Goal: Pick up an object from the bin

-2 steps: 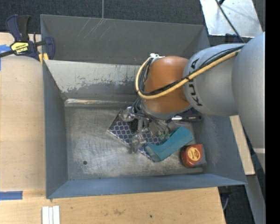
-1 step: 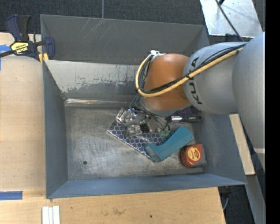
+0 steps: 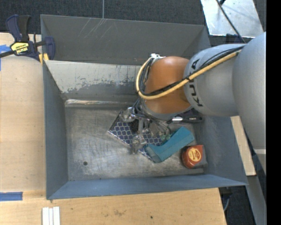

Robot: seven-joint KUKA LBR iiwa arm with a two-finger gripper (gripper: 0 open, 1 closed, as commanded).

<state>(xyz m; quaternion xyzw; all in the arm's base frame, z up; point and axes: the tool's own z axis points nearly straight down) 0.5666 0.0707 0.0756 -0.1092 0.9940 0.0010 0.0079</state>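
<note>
Gripper, whether spread or closed could not be told, hung over a dark-blue lattice-patterned packet at mid-floor. The arm reached in from the right, with its orange wrist cover above. A blue block and a round orange disc lay rightward, and the left floor of the bin was open.

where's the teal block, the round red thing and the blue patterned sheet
teal block [image 3: 174,143]: camera view, on its top face
round red thing [image 3: 193,156]: camera view, middle of its face
blue patterned sheet [image 3: 121,127]: camera view, its uncovered left part
</note>
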